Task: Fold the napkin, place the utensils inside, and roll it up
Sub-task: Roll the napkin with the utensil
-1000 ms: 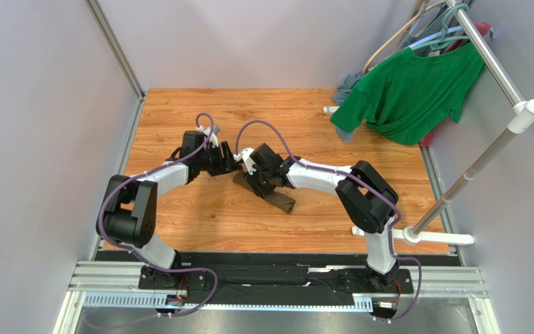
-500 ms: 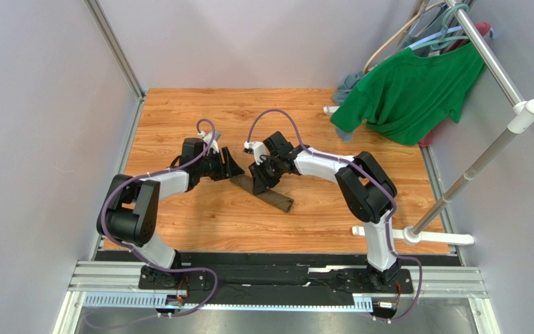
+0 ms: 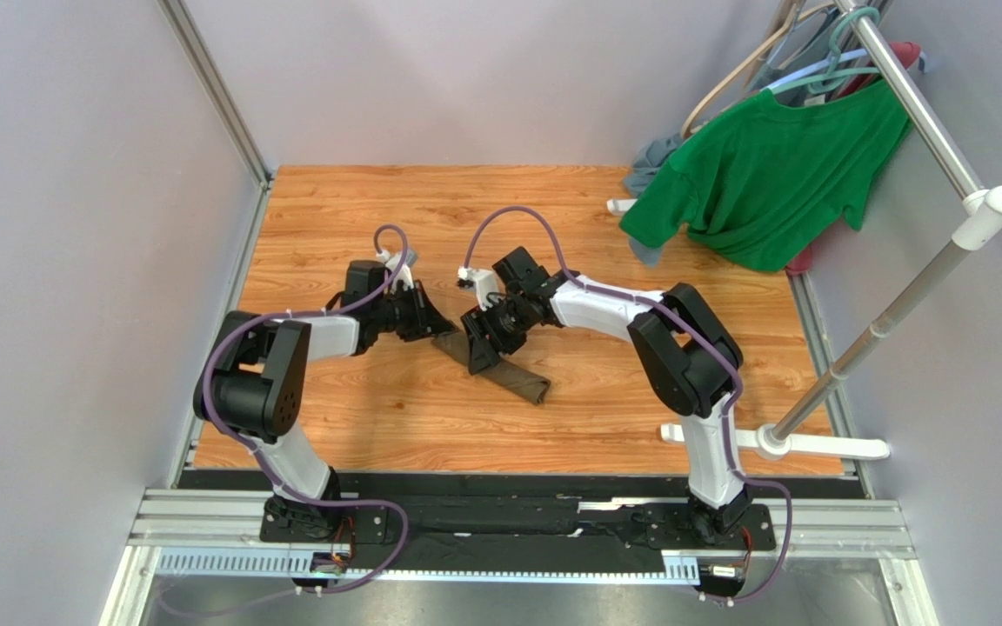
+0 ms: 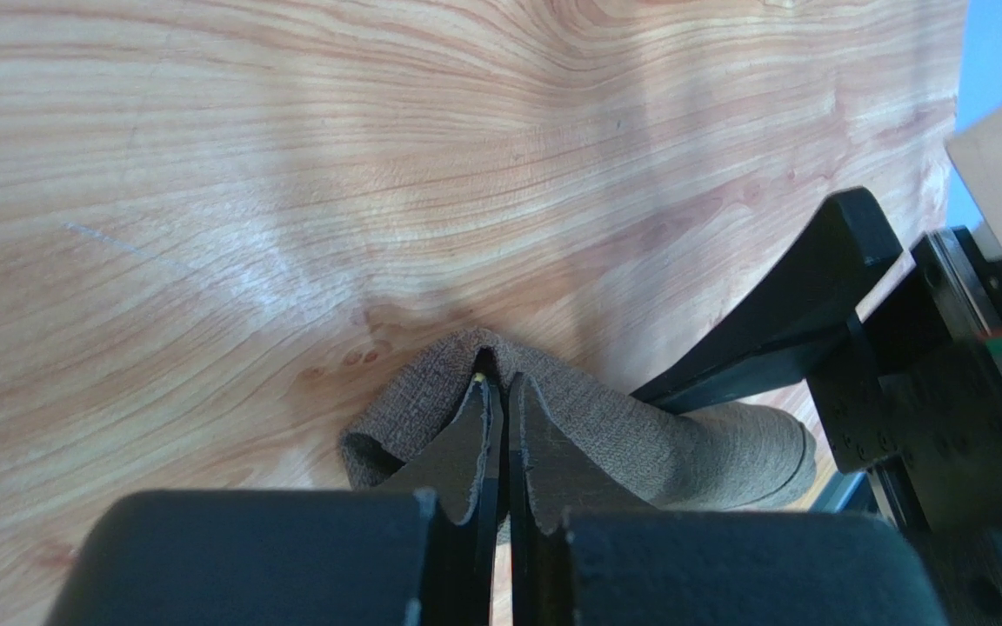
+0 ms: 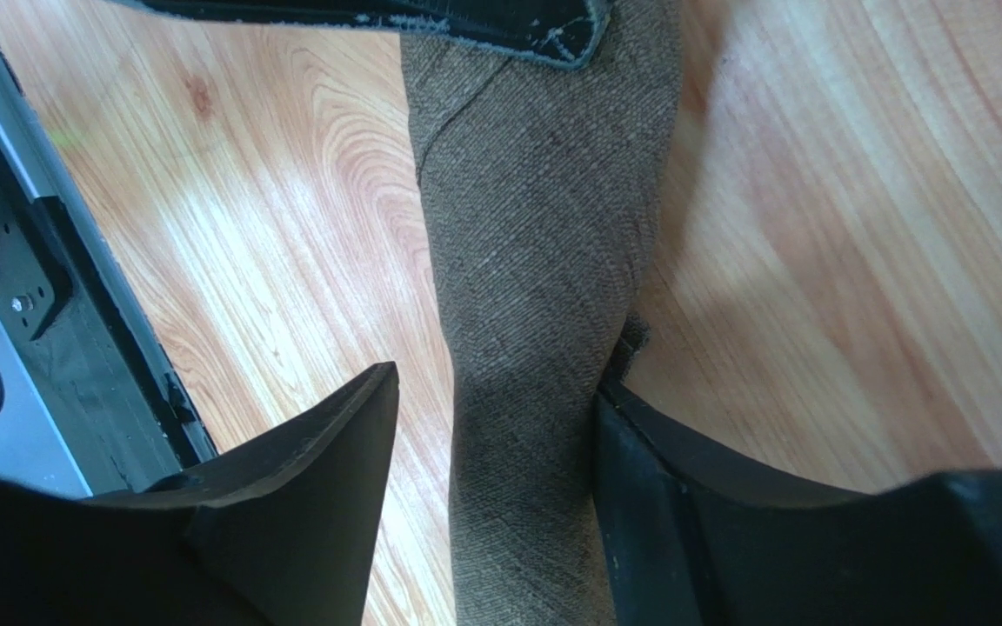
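The napkin (image 3: 509,371) lies rolled into a slim olive-brown tube, slanting across the wooden table (image 3: 376,222). My left gripper (image 3: 431,329) is shut at the roll's upper-left end. In the left wrist view its tips (image 4: 504,385) pinch the napkin (image 4: 676,437), and the fabric tents up over them. My right gripper (image 3: 480,350) straddles the roll just beside it. In the right wrist view the right gripper (image 5: 496,385) stands open over the napkin (image 5: 539,261), one finger touching its side and the other apart. The utensils are hidden.
A bright green T-shirt (image 3: 768,176) hangs from a clothes rack (image 3: 925,124) at the back right, with a grey-blue garment (image 3: 650,159) behind it. The rack's white foot (image 3: 794,446) lies along the table's right front. Grey walls enclose the left and back.
My left gripper's fingers have closed on the napkin's end. My right gripper has opened wider around the roll. The roll has stayed in place.
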{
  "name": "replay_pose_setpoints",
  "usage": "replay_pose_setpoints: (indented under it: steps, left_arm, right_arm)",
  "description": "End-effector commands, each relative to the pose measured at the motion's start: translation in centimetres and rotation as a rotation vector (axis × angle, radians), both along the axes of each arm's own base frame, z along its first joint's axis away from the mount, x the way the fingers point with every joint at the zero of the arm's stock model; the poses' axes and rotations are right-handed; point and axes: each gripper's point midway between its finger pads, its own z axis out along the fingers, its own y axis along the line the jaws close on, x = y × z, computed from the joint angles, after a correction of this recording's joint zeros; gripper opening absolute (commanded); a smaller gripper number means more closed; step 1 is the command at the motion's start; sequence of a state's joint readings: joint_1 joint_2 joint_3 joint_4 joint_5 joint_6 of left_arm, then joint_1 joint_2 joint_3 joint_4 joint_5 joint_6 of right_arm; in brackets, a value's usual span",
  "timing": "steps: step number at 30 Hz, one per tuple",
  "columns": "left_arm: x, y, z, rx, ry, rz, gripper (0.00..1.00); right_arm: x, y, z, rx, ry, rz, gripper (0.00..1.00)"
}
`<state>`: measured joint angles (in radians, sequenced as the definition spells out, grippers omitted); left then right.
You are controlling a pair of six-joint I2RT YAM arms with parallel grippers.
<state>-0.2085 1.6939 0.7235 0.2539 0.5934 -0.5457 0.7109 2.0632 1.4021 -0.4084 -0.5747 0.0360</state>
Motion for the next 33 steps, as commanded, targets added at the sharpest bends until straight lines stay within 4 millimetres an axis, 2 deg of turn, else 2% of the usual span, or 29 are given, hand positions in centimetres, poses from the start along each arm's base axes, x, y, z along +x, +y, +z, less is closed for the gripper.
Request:
replay_pose_setpoints:
  steps: [1,3,5,7,8,10,13,23,33]
  left_arm:
    - [0.7,-0.4,0.6,0.0,0.004,-0.03,0.0]
    - [1.0,-0.3,0.5,0.016,0.01,-0.028,0.0]
    - [1.0,-0.3,0.2,0.024,0.028,-0.031,0.0]
    - [1.0,-0.3,0.1,0.025,0.041,-0.032,0.0]
    - [1.2,-0.3,0.0,0.026,0.045,-0.032,0.0]
    - [1.0,-0.3,-0.4,0.031,0.072,-0.036,0.0]
    - [1.2,-0.4,-0.7,0.037,0.095,-0.037,0.0]
    - [1.9,-0.5,-0.6,0.047,0.118,-0.039,0.0]
    - [1.9,-0.5,-0.6,0.048,0.143,-0.044,0.0]
  right_arm:
    - [0.3,-1.7,1.3,-0.104,-0.06,-0.051,0.64]
    - [0.8,-1.8,2.5,-0.132,-0.148,-0.066,0.66]
    - [1.3,-1.8,2.8,-0.176,-0.248,-0.087,0.67]
    - [2.1,-1.5,4.2,-0.176,-0.347,-0.122,0.67]
    - [1.8,-1.7,3.8,-0.201,-0.383,-0.134,0.68]
    - [2.1,-1.1,5.2,-0.17,-0.472,-0.119,0.68]
    - [1.5,-0.5,5.5,-0.208,-0.576,-0.089,0.68]
    - [0.5,-0.5,3.3,-0.328,-0.728,-0.016,0.67]
    - [0.0,-1.0,0.3,-0.384,-0.724,0.033,0.63]
